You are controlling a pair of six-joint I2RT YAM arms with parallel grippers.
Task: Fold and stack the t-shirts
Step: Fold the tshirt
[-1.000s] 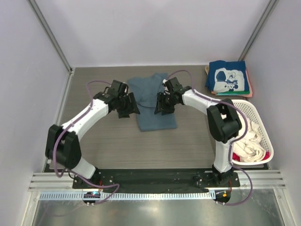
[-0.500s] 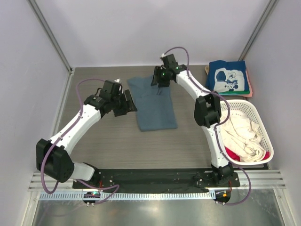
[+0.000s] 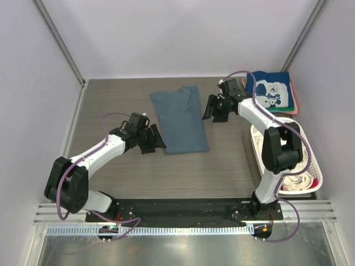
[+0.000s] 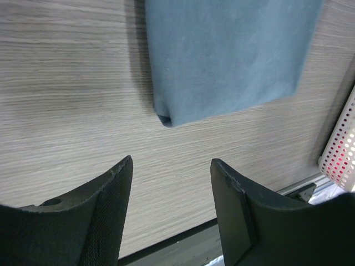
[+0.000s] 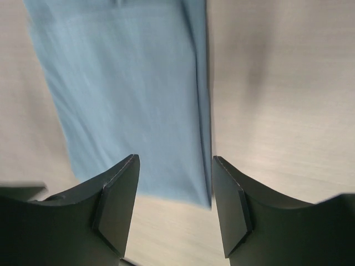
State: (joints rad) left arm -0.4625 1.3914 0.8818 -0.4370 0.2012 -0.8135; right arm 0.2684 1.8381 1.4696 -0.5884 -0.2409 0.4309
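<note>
Right hand and left hand have backed off, both apart, empty; slate-blue t-shirt lies near-to-far.

Ahead of the left claw lies a slate-blue t-shirt of soft, smooth, matt cloth, on a worktop with a matt grey wood-grain finish. The claw itself looks like matt black plastic. To its right is a white perforated plastic basket.

This is a robotics lab test cell. Plain white panel walls on grey metal corner posts enclose a grey wood-grain table. A white-and-black left robot arm and a matching right robot arm are bolted to a black base plate beside a slotted aluminium rail.
</note>
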